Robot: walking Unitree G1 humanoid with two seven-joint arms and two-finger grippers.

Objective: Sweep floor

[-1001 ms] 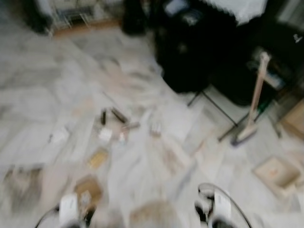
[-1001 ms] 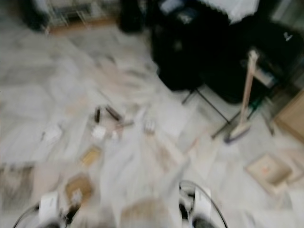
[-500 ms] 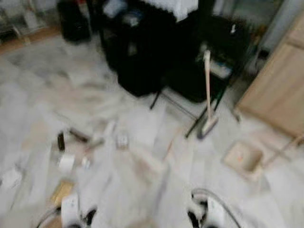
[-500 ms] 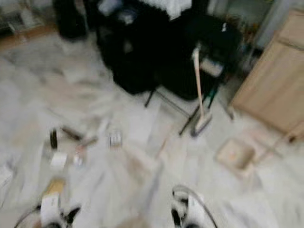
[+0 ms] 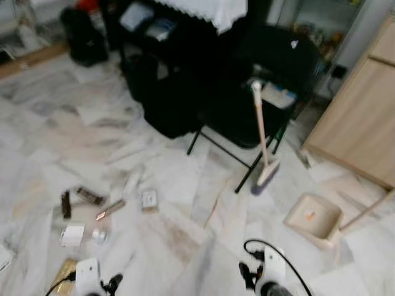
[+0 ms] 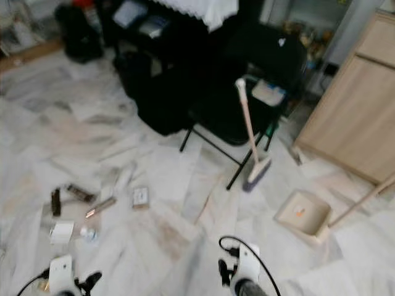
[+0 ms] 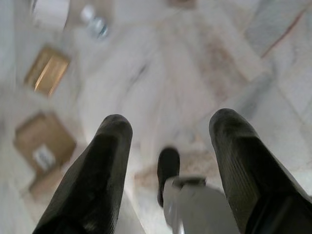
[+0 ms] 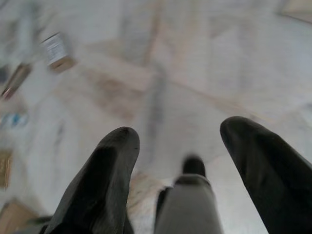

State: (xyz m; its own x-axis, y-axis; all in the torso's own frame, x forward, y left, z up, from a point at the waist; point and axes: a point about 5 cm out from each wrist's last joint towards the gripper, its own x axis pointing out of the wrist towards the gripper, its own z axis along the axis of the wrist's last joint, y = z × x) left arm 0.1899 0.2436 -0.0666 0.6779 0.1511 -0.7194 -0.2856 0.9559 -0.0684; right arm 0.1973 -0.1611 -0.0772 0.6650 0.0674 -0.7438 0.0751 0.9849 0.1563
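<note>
The pale marble floor (image 5: 185,179) carries scattered litter: a dark bottle (image 5: 65,204), a white box (image 5: 73,234) and a small carton (image 5: 149,199). A broom (image 5: 263,142) stands by a black chair (image 5: 247,111), with a beige dustpan (image 5: 313,216) lying nearby.

The marble floor (image 5: 185,179) is evenly and brightly lit; slight motion blur is seen throughout; beyond it, the black furniture (image 5: 185,80) is lost in shadow.
</note>
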